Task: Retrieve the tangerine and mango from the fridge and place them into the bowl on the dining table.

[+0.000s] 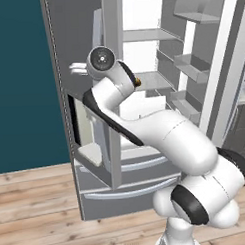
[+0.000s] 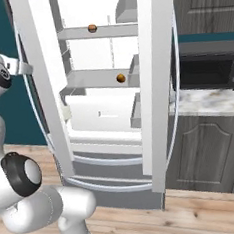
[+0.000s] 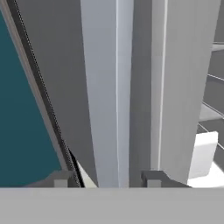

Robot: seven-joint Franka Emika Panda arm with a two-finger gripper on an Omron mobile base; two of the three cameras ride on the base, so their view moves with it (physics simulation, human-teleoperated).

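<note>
Fridge [image 2: 151,86] doors stand open, tangerine [image 2: 120,78] on the middle shelf [image 2: 93,79], right end. Gripper [image 3: 107,179] straddles the left door's handle, fingertips [image 3: 61,180] wide apart, gripping nothing. Open floor [image 2: 208,216] at right.

Fridge [image 2: 151,86] matt silver metal; floor [image 1: 32,192] pale wood planks; countertop [image 2: 208,103] veined marble.

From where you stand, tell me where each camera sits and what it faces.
Left base view: behind the arm, left; faces the open fridge; the white arm reaches to its left door.
Right base view: behind the arm, right; faces the fridge shelves, with two small round fruits, and a microwave; arm at left edge.
Hand view: looks along the gripper at the door's handle.
Both base views share the fridge.
</note>
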